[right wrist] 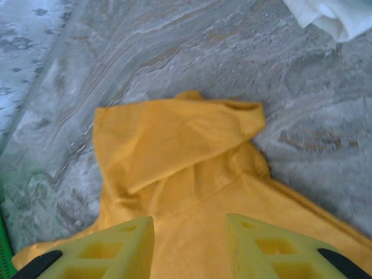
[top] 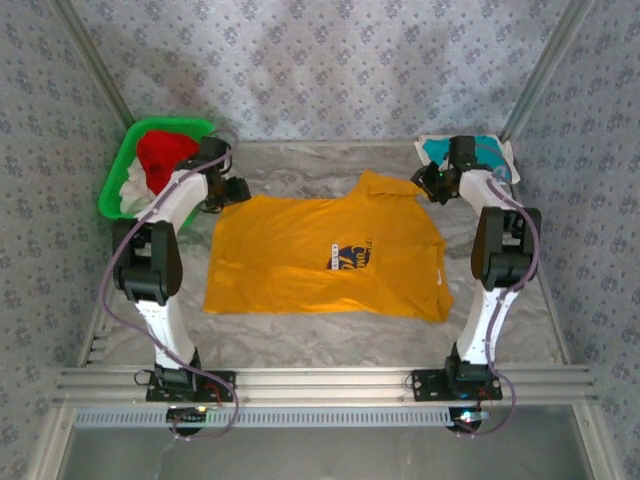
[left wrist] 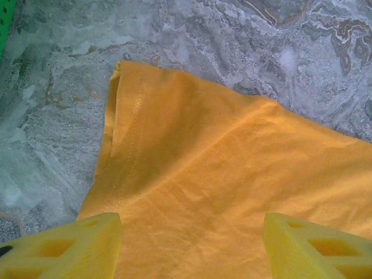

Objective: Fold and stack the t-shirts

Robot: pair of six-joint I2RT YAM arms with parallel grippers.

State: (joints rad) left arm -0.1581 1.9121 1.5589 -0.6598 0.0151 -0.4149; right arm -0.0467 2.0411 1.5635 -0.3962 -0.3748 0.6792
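While the left tool (left wrist: 192,225) and right tool (right wrist: 189,224) hover released, the yellow-orange t-shirt (top: 300,260) lies flat, long axis left-right across the table (top: 300,336), one sleeve (top: 376,187) pointing far.

The left gripper (top: 232,190) hangs over the far left hem corner of the yellow-orange t-shirt (top: 320,260), its jaws wide apart and empty. The right gripper (top: 432,183) hangs over the far right sleeve, jaws parted less widely, also empty. Both arms reach forward with elbows raised.
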